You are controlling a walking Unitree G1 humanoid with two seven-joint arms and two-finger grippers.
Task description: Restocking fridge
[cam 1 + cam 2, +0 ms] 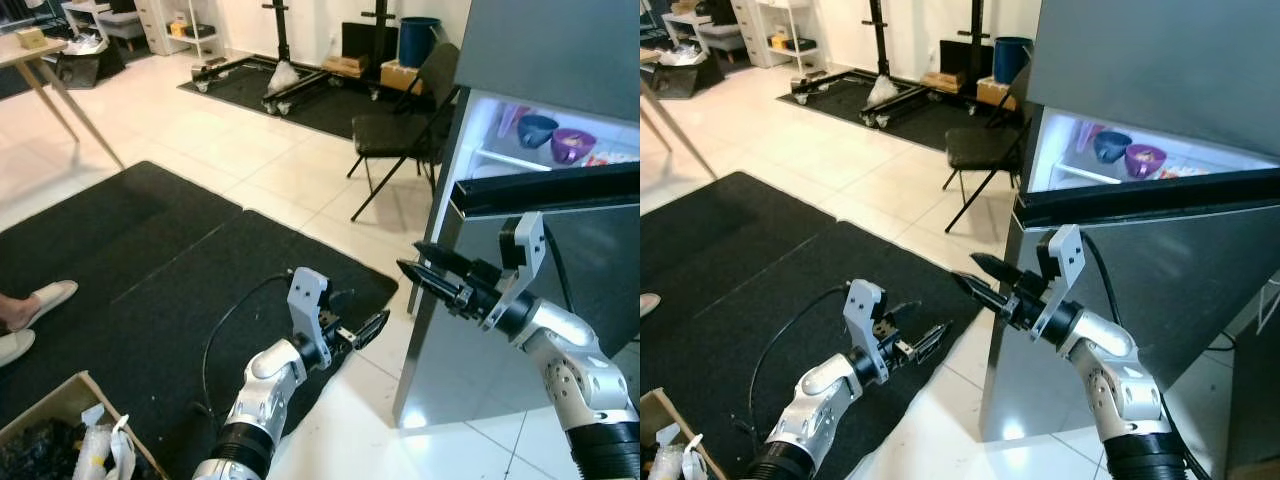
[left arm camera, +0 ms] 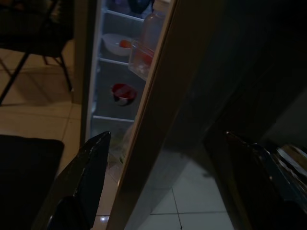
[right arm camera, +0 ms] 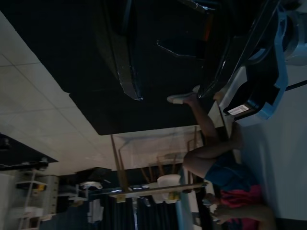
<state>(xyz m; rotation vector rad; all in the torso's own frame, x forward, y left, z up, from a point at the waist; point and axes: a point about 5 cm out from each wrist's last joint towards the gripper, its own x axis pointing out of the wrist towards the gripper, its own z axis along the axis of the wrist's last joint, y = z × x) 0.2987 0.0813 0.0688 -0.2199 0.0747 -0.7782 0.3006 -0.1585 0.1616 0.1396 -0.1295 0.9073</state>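
The fridge [image 1: 560, 130] stands at about two o'clock from the robot, a tall grey cabinet with its door [image 1: 1160, 290] swung part way out, so a lit strip of the interior shows past the door's top edge. On the shelf inside sit a blue bowl [image 1: 537, 129] and a purple bowl [image 1: 572, 145]; the left wrist view, looking into the gap, also makes out a red bowl [image 2: 123, 92] lower down and a door bin with a pale bottle.

The right gripper [image 1: 425, 265] hangs at three o'clock, at the door's outer edge, jaws spread with nothing between them. The left gripper [image 1: 362, 328] is held low at about one o'clock over the near corner of the black mat [image 1: 170, 280], jaws wide and empty, aimed at the fridge.

The floor [image 1: 270, 170] is pale tile, glossy beside the fridge's foot, with black mats laid across it. A black folding chair [image 1: 400, 130] stands at one o'clock just beside the fridge. Further off at twelve o'clock are wheeled black stands [image 1: 280, 60] on another mat, cardboard boxes and a blue bin [image 1: 418, 40]. A wooden counter [image 1: 35, 60] is at ten o'clock. At nine o'clock a person's feet in pale shoes [image 1: 35, 310] rest on the mat, and an open box [image 1: 70, 435] of bagged goods sits at seven o'clock.
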